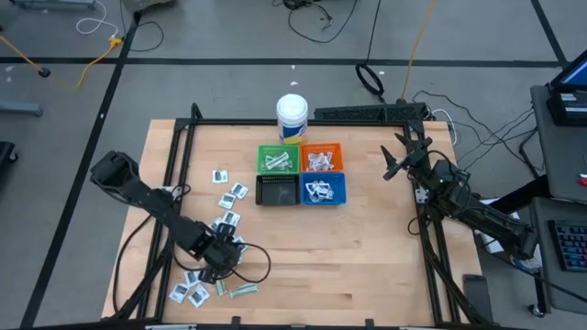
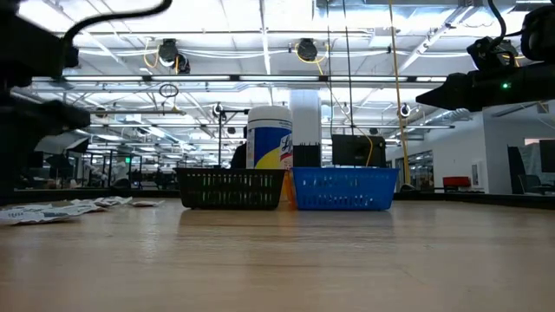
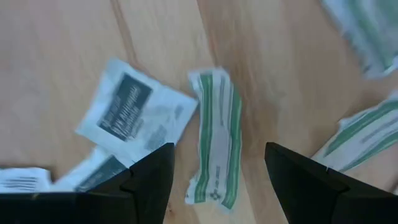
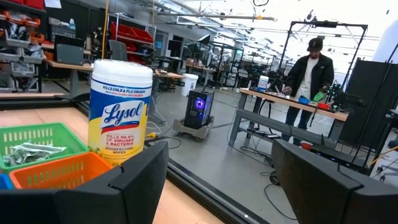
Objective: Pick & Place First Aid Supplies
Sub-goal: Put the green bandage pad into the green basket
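Flat first aid packets lie scattered on the wooden table at its near left: white sachets with dark print and a pale-green striped strip lying flat. My left gripper hangs open low over that pile, pointing down, one finger on either side of the green strip, touching nothing I can see. My right gripper rests open at the table's far right, pointing level past the bins, with nothing between its fingers.
Green, orange, black and blue bins stand together at the table's far middle; three hold packets. A white wipes tub stands behind them. A person works at a bench beyond the table.
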`<state>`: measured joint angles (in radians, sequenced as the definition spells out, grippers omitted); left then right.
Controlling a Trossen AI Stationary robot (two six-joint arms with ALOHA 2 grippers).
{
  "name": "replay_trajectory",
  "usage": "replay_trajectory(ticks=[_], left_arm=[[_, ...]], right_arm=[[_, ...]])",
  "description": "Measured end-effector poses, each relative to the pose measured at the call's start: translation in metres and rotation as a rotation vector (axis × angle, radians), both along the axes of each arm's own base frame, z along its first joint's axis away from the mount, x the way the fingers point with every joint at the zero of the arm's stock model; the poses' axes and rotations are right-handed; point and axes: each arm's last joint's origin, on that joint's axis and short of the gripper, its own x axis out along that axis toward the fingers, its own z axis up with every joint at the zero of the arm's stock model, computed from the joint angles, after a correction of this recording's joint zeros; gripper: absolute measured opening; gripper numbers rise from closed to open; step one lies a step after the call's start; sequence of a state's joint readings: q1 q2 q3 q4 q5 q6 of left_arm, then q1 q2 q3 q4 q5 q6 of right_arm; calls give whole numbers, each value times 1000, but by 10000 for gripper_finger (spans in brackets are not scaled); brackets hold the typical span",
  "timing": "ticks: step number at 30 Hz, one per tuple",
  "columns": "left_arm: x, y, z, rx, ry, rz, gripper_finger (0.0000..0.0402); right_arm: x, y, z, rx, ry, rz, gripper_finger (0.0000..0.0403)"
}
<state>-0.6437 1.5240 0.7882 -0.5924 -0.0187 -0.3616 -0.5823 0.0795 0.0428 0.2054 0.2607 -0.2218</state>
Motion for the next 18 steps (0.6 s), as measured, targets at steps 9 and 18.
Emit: replay_trajectory(ticks=[9,18], left_arm=[[-5,2,-17,0,21,-23,252],[-6,4,-19,3,25,-24,133]], right_arm=[[0,0,0,0,0,0,279],[0,0,0,0,0,0,279]])
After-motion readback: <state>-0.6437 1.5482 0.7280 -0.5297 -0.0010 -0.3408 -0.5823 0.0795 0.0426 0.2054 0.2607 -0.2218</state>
